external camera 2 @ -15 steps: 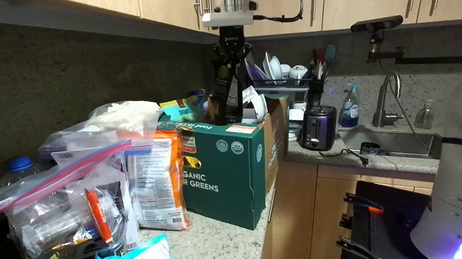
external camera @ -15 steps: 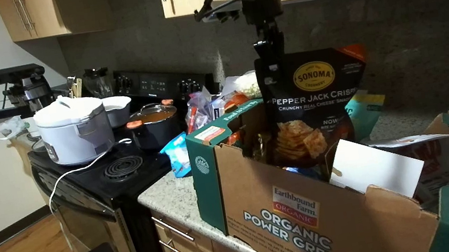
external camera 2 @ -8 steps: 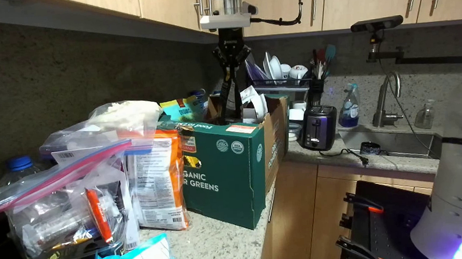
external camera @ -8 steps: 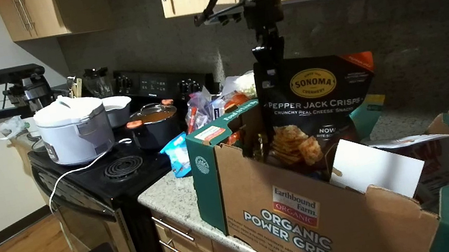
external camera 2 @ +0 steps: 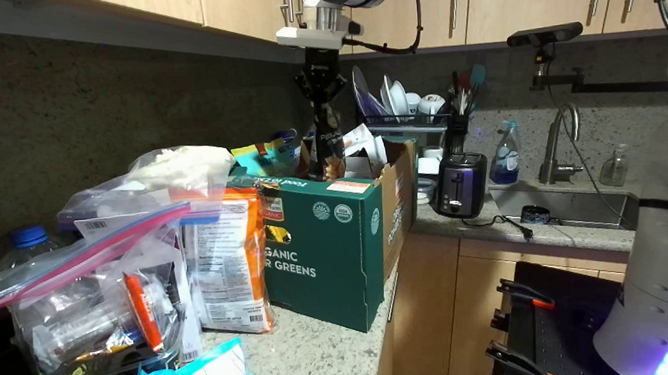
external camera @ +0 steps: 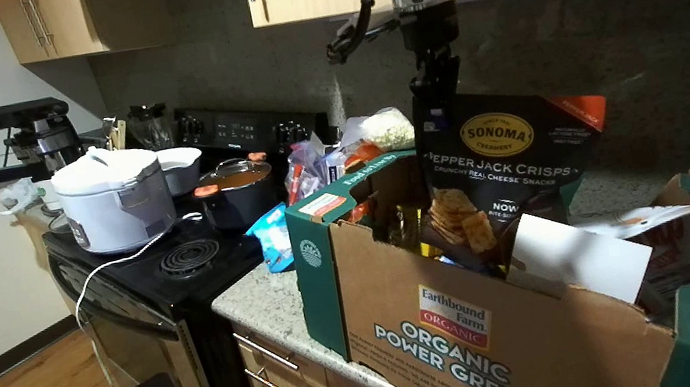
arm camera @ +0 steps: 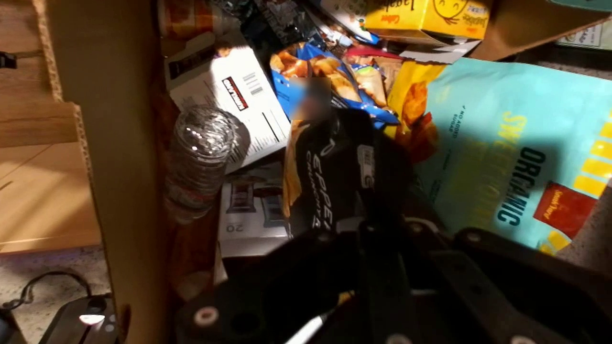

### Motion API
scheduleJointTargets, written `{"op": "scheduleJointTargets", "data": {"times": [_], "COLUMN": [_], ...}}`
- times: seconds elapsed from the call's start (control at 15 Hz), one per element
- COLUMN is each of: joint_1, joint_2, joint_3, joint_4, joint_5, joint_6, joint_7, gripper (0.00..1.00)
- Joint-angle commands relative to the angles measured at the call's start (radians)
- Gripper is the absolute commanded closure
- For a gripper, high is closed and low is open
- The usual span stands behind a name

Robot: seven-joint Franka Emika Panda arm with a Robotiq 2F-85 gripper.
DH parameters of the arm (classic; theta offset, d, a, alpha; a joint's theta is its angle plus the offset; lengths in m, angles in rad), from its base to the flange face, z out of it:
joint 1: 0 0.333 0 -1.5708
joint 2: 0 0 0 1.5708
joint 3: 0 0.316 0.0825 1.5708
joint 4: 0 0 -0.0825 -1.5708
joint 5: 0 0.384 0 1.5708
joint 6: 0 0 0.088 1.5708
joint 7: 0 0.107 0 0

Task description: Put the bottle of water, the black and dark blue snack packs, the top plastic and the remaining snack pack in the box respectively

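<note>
Putting the black film snack pouch with a yellow oval label [external camera: 507,168] into the large brown-and-green cardboard carton [external camera: 533,330] seems the current step; the black two-fingered hand [external camera: 435,113] grips the pouch's upper corner, and the next move likely calls for lowering, then letting go. The pouch hangs tilted, lettering sloping, its lower end inside the carton.
</note>
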Motion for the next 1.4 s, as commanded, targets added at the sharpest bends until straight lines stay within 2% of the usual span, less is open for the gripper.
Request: {"op": "scheduleJointTargets", "data": {"times": [0.0, 0.4, 0.73, 1.07, 1.33], "joint_1": [0.015, 0.022, 0.039, 0.046, 0.04], "joint_2": [0.067, 0.169, 0.228, 0.261, 0.27], "joint_3": [-0.026, -0.064, -0.117, -0.173, -0.191], "joint_4": [0.083, 0.174, 0.225, 0.236, 0.21], "joint_5": [-0.006, -0.025, -0.095, -0.181, -0.188], "joint_6": [0.053, 0.126, 0.203, 0.235, 0.243], "joint_7": [0.039, 0.095, 0.212, 0.333, 0.381], "gripper": [0.99, 0.99, 0.99, 0.99, 0.99]}}
